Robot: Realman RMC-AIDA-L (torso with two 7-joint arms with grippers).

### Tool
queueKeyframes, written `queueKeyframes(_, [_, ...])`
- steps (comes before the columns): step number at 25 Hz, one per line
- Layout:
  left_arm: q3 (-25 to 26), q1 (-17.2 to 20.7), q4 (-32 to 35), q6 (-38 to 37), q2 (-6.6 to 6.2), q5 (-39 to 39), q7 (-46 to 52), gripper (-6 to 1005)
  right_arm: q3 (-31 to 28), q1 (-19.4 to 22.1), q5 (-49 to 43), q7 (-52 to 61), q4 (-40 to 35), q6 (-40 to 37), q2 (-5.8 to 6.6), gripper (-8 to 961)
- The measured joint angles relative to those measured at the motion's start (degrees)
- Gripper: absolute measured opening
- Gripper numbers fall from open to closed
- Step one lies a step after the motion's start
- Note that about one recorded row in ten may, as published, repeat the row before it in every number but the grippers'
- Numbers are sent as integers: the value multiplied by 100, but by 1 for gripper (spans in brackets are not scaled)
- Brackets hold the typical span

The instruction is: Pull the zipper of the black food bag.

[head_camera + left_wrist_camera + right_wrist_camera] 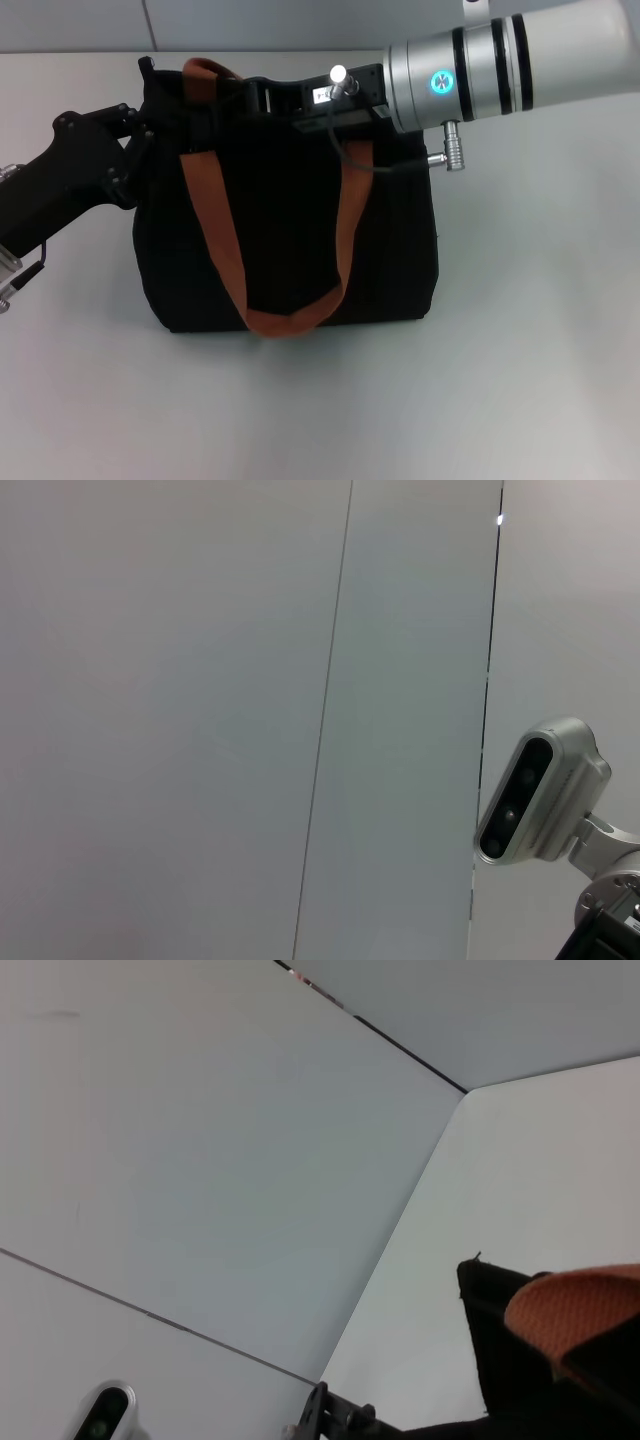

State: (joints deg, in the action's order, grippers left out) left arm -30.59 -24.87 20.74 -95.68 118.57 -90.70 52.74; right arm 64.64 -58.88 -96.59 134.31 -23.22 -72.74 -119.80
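1. Left gripper [140, 140]: sits at about 9 o'clock of the black food bag [290, 250], its black body against the bag's upper left corner. It looks placed to brace or pinch that corner. Black on black; cannot tell whether the fingers are parted or what they hold.

2. Left arm pose: forearm runs in from the lower left edge of the head view, rising toward the bag's top corner. Its wrist view shows only wall panels and the right arm's wrist camera [540, 805], nothing of the bag.

3. Bag position: stands upright on the white table [520, 380], centre of view. One orange-brown strap [290, 300] hangs in a loop down the front face; a second strap end shows at about 11 o'clock on the top edge.

4. Zipper: not visible. The top edge where the track should run is covered by the right arm.

5. Right gripper [265, 98]: lies along the bag's top edge at about 12 o'clock, pointing left. Fingers slightly open; any hold on the pull tab cannot be told.

6. Right arm pose: white forearm enters from the upper right, nearly horizontal, wrist over the bag's upper right corner.

7. Progress, judged: both arms are at the bag, so approach looks done. Whether the zip has travelled at all cannot be read; pull itself unconfirmed.
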Motion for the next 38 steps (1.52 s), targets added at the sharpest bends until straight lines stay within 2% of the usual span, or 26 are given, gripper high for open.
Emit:
queueKeyframes(8, [6, 6, 0, -15, 0, 0, 0, 39, -45, 118, 0, -125, -27, 28, 6, 2])
queueKeyframes(19, [1, 10, -8, -22, 0, 0, 0, 41, -14, 211, 0, -299, -183, 44, 20, -3])
queueKeyframes(29, [36, 40, -25, -31, 0, 0, 0, 42, -4, 563, -18, -267, -618, 62, 48, -3])
queueKeyframes(38, [30, 16, -54, -31, -1, 0, 0, 44, 3, 569, -9, -284, -632, -21, 52, 10])
